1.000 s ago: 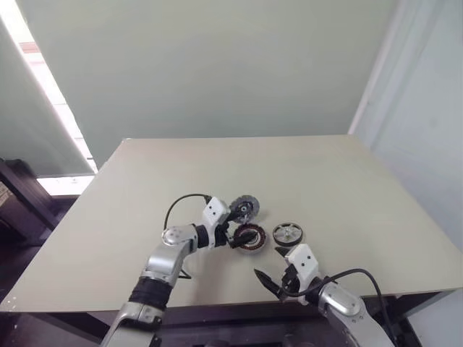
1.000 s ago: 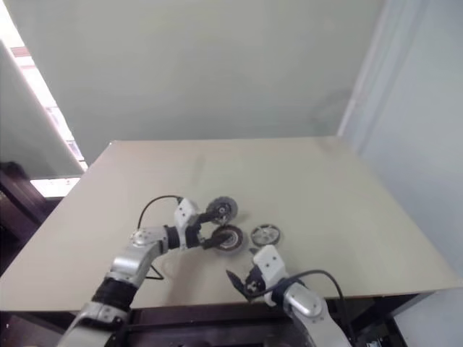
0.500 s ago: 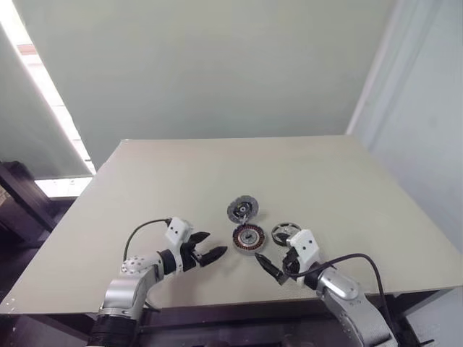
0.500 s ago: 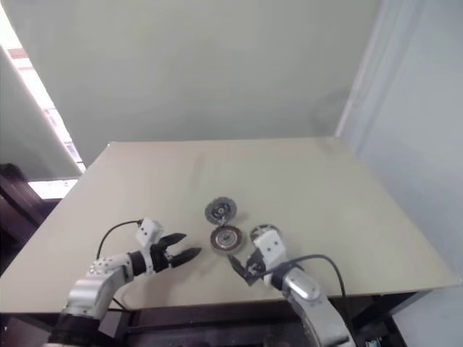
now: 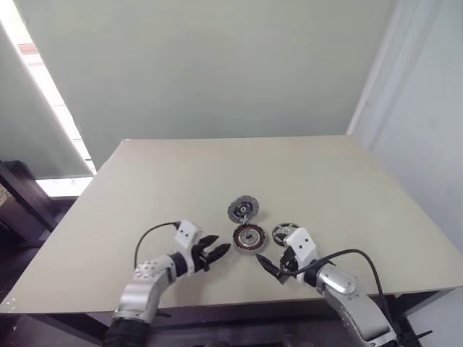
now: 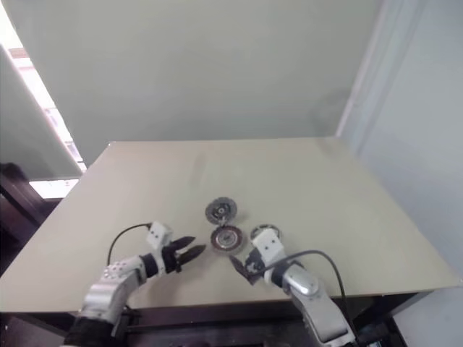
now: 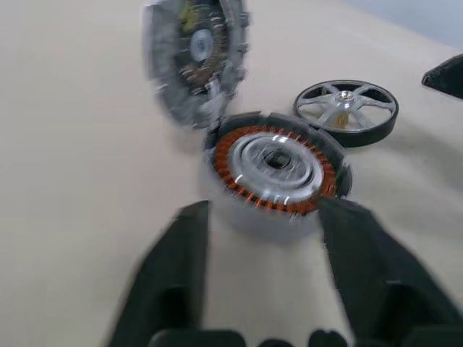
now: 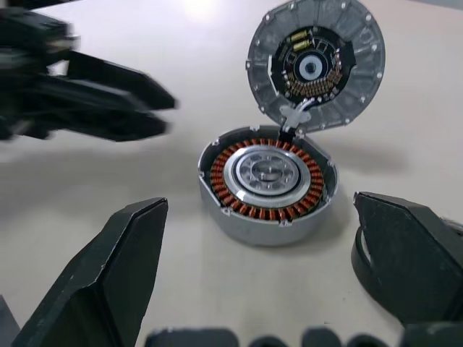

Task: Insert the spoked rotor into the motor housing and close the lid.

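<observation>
The motor housing is sitting on the counter, its lid standing hinged open, the spoked rotor lying just beside it. My right gripper is gaping empty; my left gripper seems partly parted, empty.
</observation>
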You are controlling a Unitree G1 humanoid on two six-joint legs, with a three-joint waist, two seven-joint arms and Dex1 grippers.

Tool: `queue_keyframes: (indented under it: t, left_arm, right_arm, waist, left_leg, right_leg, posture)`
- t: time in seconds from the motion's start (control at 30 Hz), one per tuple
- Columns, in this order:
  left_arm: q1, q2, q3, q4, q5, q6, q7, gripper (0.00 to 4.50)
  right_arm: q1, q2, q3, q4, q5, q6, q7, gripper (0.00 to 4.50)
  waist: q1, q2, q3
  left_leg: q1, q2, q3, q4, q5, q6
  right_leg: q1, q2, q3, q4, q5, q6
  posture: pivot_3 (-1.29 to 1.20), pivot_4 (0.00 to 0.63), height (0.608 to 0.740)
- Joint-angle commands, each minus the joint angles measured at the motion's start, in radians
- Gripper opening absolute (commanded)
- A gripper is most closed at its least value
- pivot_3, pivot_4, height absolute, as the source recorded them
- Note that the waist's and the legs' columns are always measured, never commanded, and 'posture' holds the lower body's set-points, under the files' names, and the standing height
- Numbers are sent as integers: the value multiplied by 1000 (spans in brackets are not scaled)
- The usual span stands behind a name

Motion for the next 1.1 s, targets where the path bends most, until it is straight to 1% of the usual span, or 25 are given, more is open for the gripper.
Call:
queue_keyframes:
  t: [0.03, 0.07, 0.13, 0.37, 0.77, 0.97, 1.1]
  left_arm:
    - [-68, -30, -28, 36, 52, -67, 51, 1058]
    - [-84, -41, -35, 55, 65, -78, 64, 664]
    - [-114, -54, -53, 96, 95, -100, 89, 44]
    - [-185, -83, -105, 197, 159, -144, 109, 44]
    - [-254, -87, -154, 305, 233, -152, 103, 44]
    - [-278, -83, -183, 323, 257, -112, 67, 44]
    - [-277, -72, -205, 296, 259, -77, 11, 44]
  right_arm:
    - [1, 7, -1, -42, -8, -9, -11, 4500]
    - [4, 9, 0, -44, -9, -9, -15, 4500]
    - [10, 15, 1, -48, -11, -9, -24, 4500]
    - [27, 23, 1, -60, -12, -9, -40, 4500]
    - [41, 25, -1, -74, -12, -5, -52, 4500]
    - [48, 25, -2, -78, -12, -6, -56, 4500]
    - [52, 25, -5, -80, -11, -6, -57, 4500]
  waist:
    - [-1, 0, 0]
    - [-2, 0, 0]
    - [-3, 0, 0]
    - [-1, 0, 0]
    - [-1, 0, 0]
    - [-1, 0, 0]
    - [-1, 0, 0]
  left_leg:
    - [0, 0, 0, 0, 0, 0]
    - [0, 0, 0, 0, 0, 0]
    - [0, 0, 0, -1, 0, 0]
    - [0, 0, 0, -1, 0, 0]
    - [-1, 0, 0, -1, 0, 0]
    - [-1, 0, -1, -1, 0, 0]
    - [-1, 0, -1, -1, 0, 0]
  right_leg:
    - [0, 0, 0, 0, 0, 0]
    - [0, 0, 0, 0, 0, 0]
    - [-1, 0, 0, 0, 1, 1]
    - [0, 1, 0, -1, 1, 2]
    - [-1, 1, 0, -1, 1, 2]
    - [-1, 1, 0, -1, 1, 2]
    - [-1, 1, 0, -1, 1, 2]
  posture:
    - [0, 0, 740]
    - [0, 0, 740]
    - [0, 0, 740]
    - [0, 0, 740]
    - [0, 0, 740]
    - [0, 0, 740]
    - [0, 0, 740]
